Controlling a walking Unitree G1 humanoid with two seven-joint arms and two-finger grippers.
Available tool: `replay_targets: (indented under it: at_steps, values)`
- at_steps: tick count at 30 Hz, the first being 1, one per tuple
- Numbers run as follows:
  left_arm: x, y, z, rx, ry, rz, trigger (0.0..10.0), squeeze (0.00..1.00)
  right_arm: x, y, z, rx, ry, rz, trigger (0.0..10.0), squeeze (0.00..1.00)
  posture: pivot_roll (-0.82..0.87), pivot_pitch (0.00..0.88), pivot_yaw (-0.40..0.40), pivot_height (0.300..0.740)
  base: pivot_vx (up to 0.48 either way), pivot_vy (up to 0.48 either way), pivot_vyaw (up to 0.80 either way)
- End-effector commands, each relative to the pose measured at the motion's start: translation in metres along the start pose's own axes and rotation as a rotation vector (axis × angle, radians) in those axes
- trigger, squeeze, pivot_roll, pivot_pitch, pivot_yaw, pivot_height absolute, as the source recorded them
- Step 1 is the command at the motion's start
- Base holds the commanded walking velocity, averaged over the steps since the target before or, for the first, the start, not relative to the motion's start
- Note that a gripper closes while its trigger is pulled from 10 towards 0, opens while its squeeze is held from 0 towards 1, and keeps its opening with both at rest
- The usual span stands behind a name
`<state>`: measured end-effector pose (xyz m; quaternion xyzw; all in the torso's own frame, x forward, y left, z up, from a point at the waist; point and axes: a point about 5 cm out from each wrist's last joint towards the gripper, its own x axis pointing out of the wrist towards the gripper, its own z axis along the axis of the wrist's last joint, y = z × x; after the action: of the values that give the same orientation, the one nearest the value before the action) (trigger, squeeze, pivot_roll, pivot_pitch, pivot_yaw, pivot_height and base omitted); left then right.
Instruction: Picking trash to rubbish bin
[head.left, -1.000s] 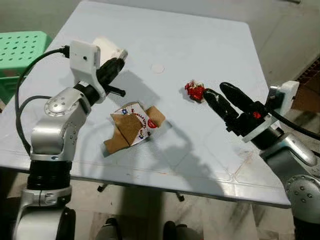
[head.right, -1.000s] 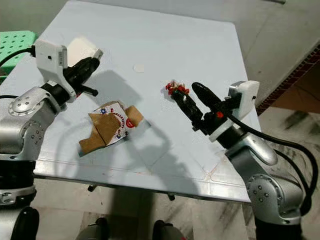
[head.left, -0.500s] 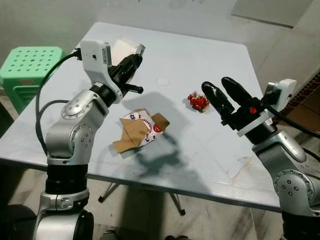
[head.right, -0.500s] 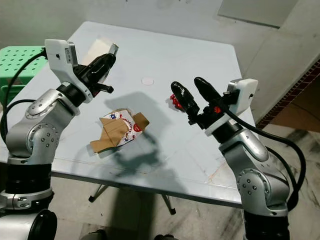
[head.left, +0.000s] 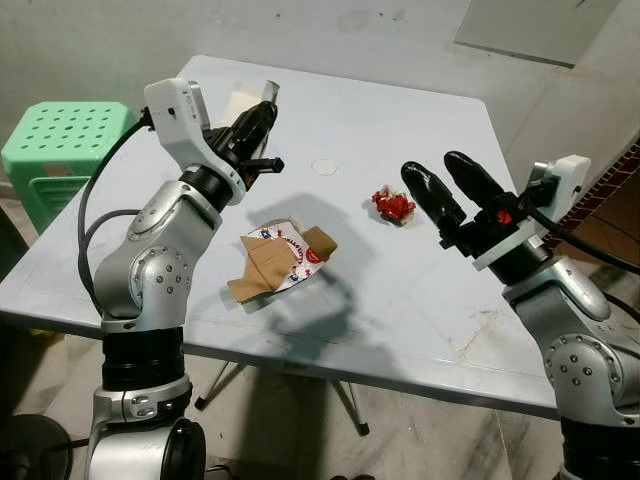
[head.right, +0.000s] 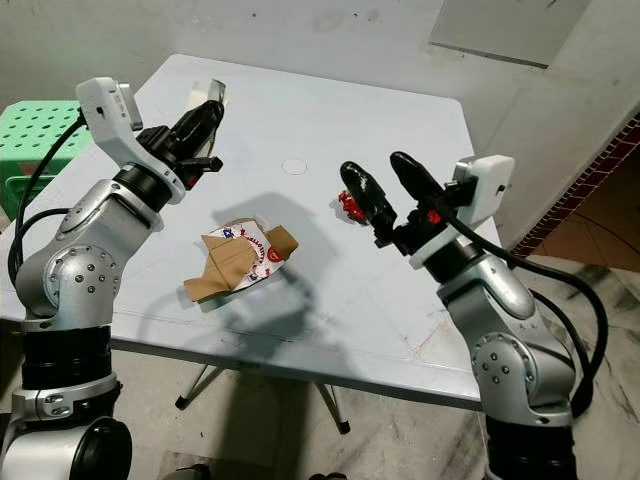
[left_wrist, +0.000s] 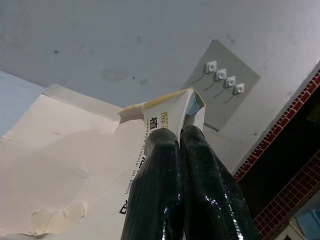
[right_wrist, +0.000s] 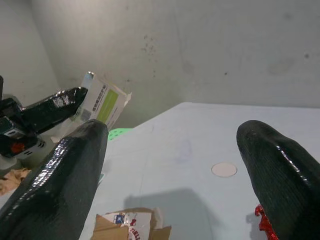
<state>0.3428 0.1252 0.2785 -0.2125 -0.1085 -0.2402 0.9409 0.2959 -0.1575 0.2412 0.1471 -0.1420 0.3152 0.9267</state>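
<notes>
Right gripper (head.left: 447, 183) at centre right of the frame, fingers spread wide, nothing between them. Red wrapper (head.left: 393, 206) just left of the nearer fingertip, lying on the pale blue worktop (head.left: 400, 100), close beside but apart. Clearly the right arm's piece: a short reach leftward and down to straddle it. Left gripper (head.left: 262, 117) raised at upper left, fingers pressed together on a white carton (left_wrist: 170, 112), held clear of the surface. Flattened brown box (head.left: 280, 255) at frame centre, lying between both arms, long axis slanting lower left to upper right.
</notes>
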Motion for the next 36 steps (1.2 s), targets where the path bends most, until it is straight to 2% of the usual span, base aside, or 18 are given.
replay_targets:
  at_steps: [1, 2, 3, 8, 10, 11, 13, 15, 18, 19, 23, 32, 36]
  values:
    - [0.006, -0.014, 0.007, 0.020, -0.018, -0.050, 10.0, 0.00, 0.003, 0.002, -0.002, -0.012, 0.017, 0.020, 10.0, 0.17, 0.02, 0.147, -0.115, 0.740, 0.000, 0.000, 0.00]
    - [0.006, -0.014, 0.007, 0.020, -0.018, -0.050, 10.0, 0.00, 0.003, 0.002, -0.002, -0.012, 0.017, 0.020, 10.0, 0.17, 0.02, 0.147, -0.115, 0.740, 0.000, 0.000, 0.00]
    - [0.008, -0.017, 0.008, 0.035, -0.015, -0.065, 10.0, 0.00, 0.004, 0.003, -0.002, -0.014, 0.024, 0.025, 10.0, 0.00, 0.01, 0.151, -0.115, 0.740, 0.000, 0.000, 0.00]
    - [0.009, -0.017, 0.008, 0.055, -0.009, -0.066, 10.0, 0.00, 0.005, 0.002, -0.002, -0.019, 0.026, 0.025, 10.0, 0.00, 0.01, 0.158, -0.110, 0.740, 0.000, 0.000, 0.00]
    - [0.008, -0.016, 0.006, 0.156, -0.004, -0.061, 10.0, 0.00, 0.003, 0.000, -0.001, -0.029, 0.027, 0.016, 10.0, 0.00, 0.01, 0.162, -0.107, 0.740, 0.000, 0.000, 0.00]
    - [0.008, -0.016, 0.006, 0.156, -0.004, -0.061, 10.0, 0.00, 0.003, 0.000, -0.001, -0.029, 0.027, 0.016, 10.0, 0.00, 0.01, 0.162, -0.107, 0.740, 0.000, 0.000, 0.00]
    - [0.007, -0.015, 0.004, 0.331, -0.009, -0.035, 10.0, 0.00, 0.002, 0.000, -0.001, -0.028, 0.027, 0.016, 10.0, 0.00, 0.01, 0.161, -0.107, 0.740, 0.000, 0.000, 0.00]
    - [0.005, -0.015, 0.001, 0.431, 0.000, -0.054, 10.0, 0.00, 0.002, 0.000, -0.001, -0.030, 0.027, 0.016, 10.0, 0.00, 0.01, 0.163, -0.106, 0.740, 0.000, 0.000, 0.00]
    - [0.003, -0.009, -0.011, 0.665, 0.033, -0.065, 10.0, 0.00, 0.002, 0.000, 0.000, -0.031, 0.028, 0.015, 10.0, 0.00, 0.01, 0.166, -0.106, 0.740, 0.000, 0.000, 0.00]
    - [0.002, -0.010, -0.016, 0.718, 0.048, -0.092, 10.0, 0.00, 0.002, 0.000, 0.000, -0.031, 0.028, 0.015, 10.0, 0.00, 0.01, 0.167, -0.107, 0.740, 0.000, 0.000, 0.00]
    - [-0.003, -0.013, -0.033, 0.845, 0.097, -0.187, 10.0, 0.00, 0.002, 0.000, 0.001, -0.031, 0.028, 0.017, 10.0, 0.00, 0.01, 0.169, -0.105, 0.740, 0.000, 0.000, 0.00]
    - [-0.005, -0.013, -0.042, 0.878, 0.084, -0.212, 10.0, 0.00, 0.002, 0.000, 0.003, -0.033, 0.023, 0.021, 10.0, 0.00, 0.01, 0.169, -0.104, 0.740, 0.000, 0.000, 0.00]
    - [-0.003, -0.008, -0.033, 0.538, 0.019, -0.157, 10.0, 0.00, 0.002, 0.000, 0.003, -0.031, 0.021, 0.024, 10.0, 0.00, 0.01, 0.169, -0.107, 0.740, 0.000, 0.000, 0.00]
